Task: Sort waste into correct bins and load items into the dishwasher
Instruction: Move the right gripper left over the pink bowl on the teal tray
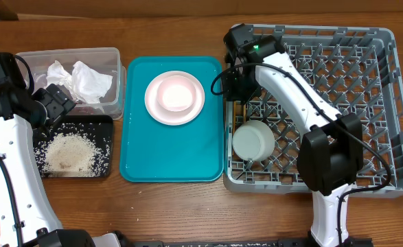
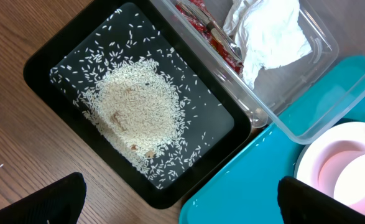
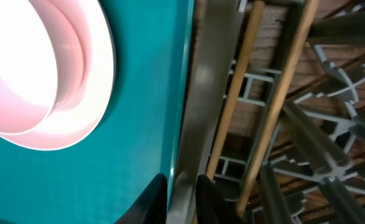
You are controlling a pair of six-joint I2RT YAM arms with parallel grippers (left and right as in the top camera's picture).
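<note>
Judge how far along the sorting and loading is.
Done: crumpled white napkins and red wrapper in the clear plastic tub, rice in the glossy black tray, grey-green bowl and wooden chopsticks in the grey lattice rack. In hand: nothing visibly; left gripper open. Left: round pink plate and white bowl on the teal tray.

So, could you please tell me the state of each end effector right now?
Left end effector: open, holding nothing.
Right end effector: nearly closed beside the chopsticks; whether it grips them cannot be told.
</note>
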